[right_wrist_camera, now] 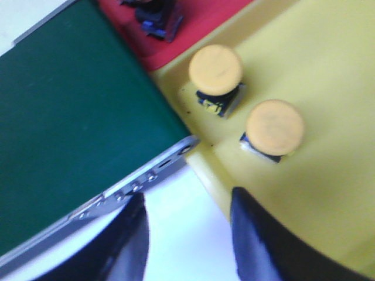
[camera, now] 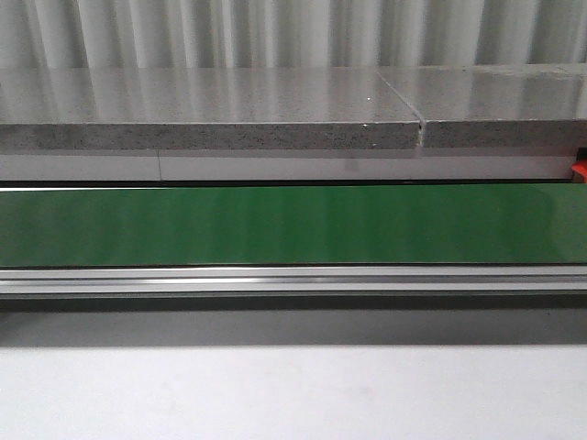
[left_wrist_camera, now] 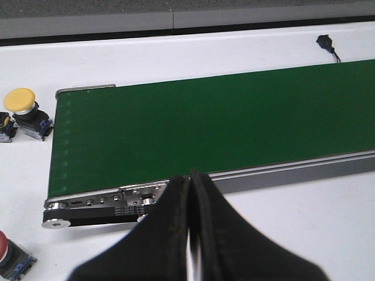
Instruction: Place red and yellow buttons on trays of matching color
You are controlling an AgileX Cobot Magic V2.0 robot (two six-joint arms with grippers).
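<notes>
On the yellow tray (right_wrist_camera: 328, 76), two round-capped yellow buttons (right_wrist_camera: 215, 69) beyond the spread right end effector (right_wrist_camera: 187, 234).

My left gripper (left_wrist_camera: 190, 222): black fingers (left_wrist_camera: 167, 234) pressed together along their full visible length, tips meeting, nothing between them; poised just short of the near rail of the green conveyor belt (left_wrist_camera: 205, 129), close to its roller end

My right gripper (right_wrist_camera: 187, 234): black fingers (right_wrist_camera: 126, 246) spread apart, a clear gap between them, nothing held; hanging over the belt's other end, at its metal corner

Arms and wrists: neither shows in the front view; no part of me crosses the belt there
</notes>
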